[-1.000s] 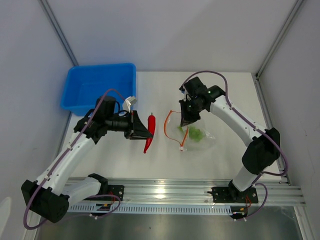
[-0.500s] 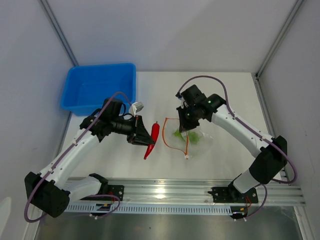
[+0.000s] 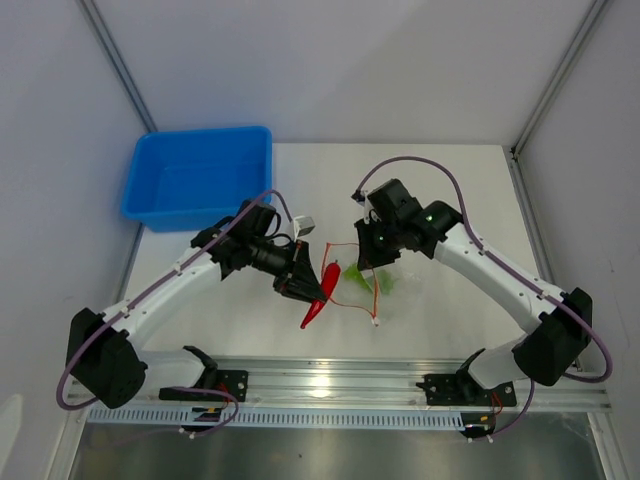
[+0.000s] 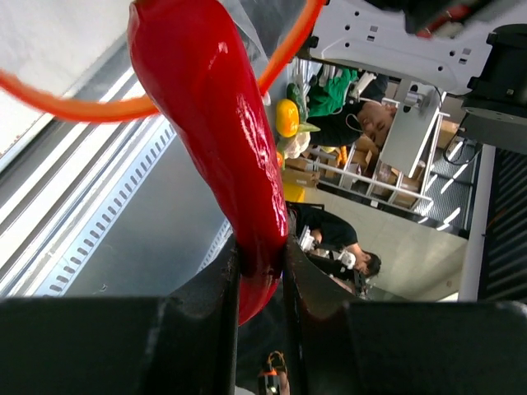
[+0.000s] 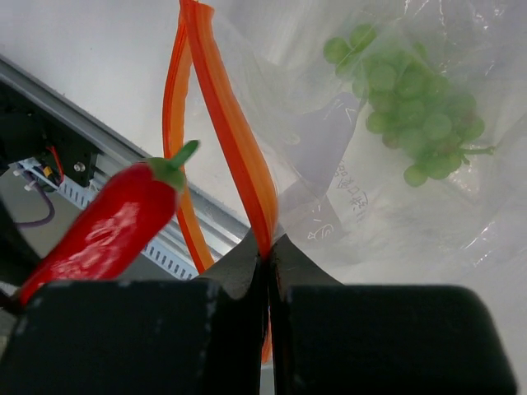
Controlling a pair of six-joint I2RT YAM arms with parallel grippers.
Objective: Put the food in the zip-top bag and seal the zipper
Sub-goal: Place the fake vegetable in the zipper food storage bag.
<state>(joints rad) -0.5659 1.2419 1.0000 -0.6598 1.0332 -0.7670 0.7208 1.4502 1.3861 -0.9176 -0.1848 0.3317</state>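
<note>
My left gripper [image 3: 312,291] is shut on the slim red piece, a toy chilli [image 3: 314,311], and holds it at the open mouth of the zip-top bag [image 3: 395,283]. In the left wrist view the chilli [image 4: 212,123] sticks out from my gripper [image 4: 262,262] in front of the zipper loop [image 4: 58,105]. My right gripper [image 3: 368,262] is shut on the zipper [image 5: 222,123] at its fingertips' meeting point [image 5: 268,247] and holds the mouth up. The green grapes [image 5: 412,107] lie inside the bag [image 5: 329,197]. The chilli [image 5: 107,230] shows at the left. I cannot make out the darker-green piece.
A blue plastic tub [image 3: 200,133] stands at the back left of the white table. An aluminium rail [image 3: 330,385] runs along the near edge with both arm bases. Grey walls close in the sides and back.
My left gripper has carried the chilli to the right and nearer, up to the bag's mouth. My right gripper has shifted slightly nearer with the zipper strip, and the bag came with it.
</note>
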